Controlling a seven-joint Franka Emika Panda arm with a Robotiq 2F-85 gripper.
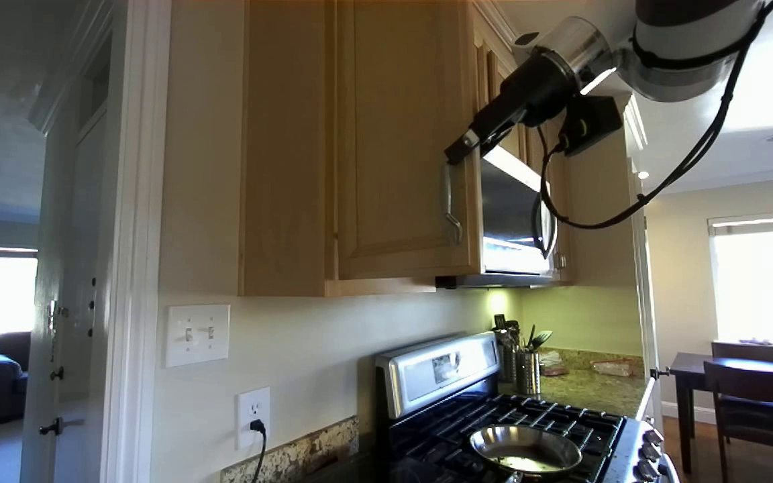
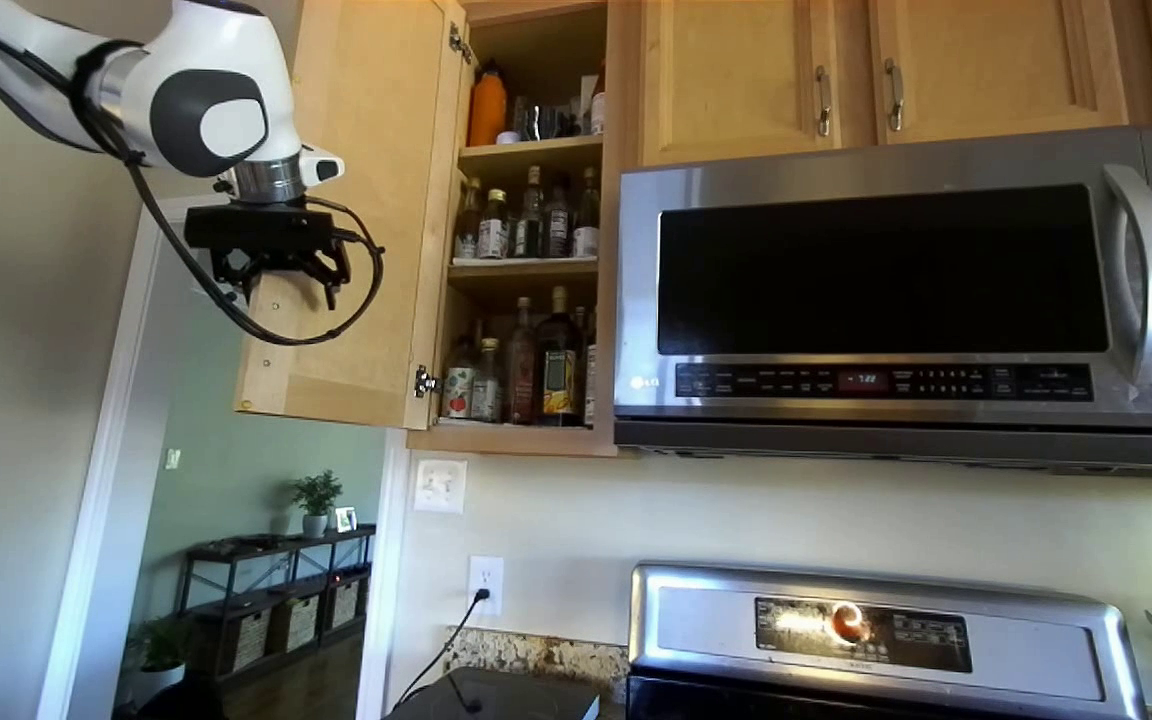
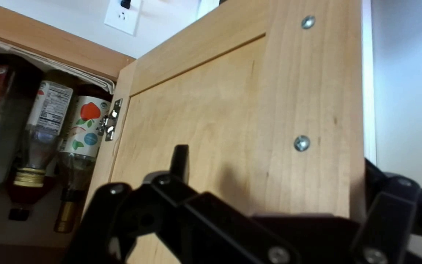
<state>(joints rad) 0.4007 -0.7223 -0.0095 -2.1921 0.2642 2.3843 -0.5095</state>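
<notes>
Wrist view: looking along the inner face of a wooden cabinet door (image 3: 203,117), standing open, with the gripper (image 3: 275,163) astride its free edge. Spread wide at the jaws: one finger (image 3: 180,161) out in front of the inner face, the other past the free edge, on the outer side and close to the wood. Hard to tell whether touching there. Between both, the door's outer stile, with screws (image 3: 302,143) set in its face. Across the panel, a metal hinge (image 3: 111,121); just past it, inside the cabinet, an apple-labelled bottle (image 3: 90,124).

In an exterior view of the outer face: a fingertip just above the upper end of a metal handle (image 1: 448,194), near the free edge; contact impossible to judge. Lower down, a frying pan (image 1: 527,446) on the grates of a stove (image 1: 443,376).

In an exterior view of the inner face: beside the door, three shelves (image 2: 526,270), with an orange bottle (image 2: 487,110) on top and rows of bottles (image 2: 556,365) beneath. From a white arm (image 2: 211,90), a black cable (image 2: 291,341) looping before the door. On the far side of the shelves, a steel microwave (image 2: 886,270) above the stove; under the cabinet, a switch plate (image 2: 440,486) and a wall outlet (image 2: 486,587).
</notes>
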